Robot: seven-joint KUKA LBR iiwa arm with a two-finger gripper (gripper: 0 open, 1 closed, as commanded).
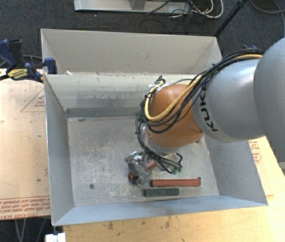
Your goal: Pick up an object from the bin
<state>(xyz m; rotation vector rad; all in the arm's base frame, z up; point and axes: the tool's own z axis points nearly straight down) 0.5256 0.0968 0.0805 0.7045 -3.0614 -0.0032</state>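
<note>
Dark carpet [16, 14] lies around the grey bin [89, 150], whose floor carries only a small cluster by the edge nearest the camera. The pincer [138, 166] hangs low over the floor there, just above a small red piece [132, 177], and I cannot tell whether it is wide or narrow. A red-brown bar [175, 182] and a dark green bar [161, 192] lie just beside it toward the arm [243, 100], side by side. Their long axes run along that near edge, so a grasp would probably have to close across them.
</note>
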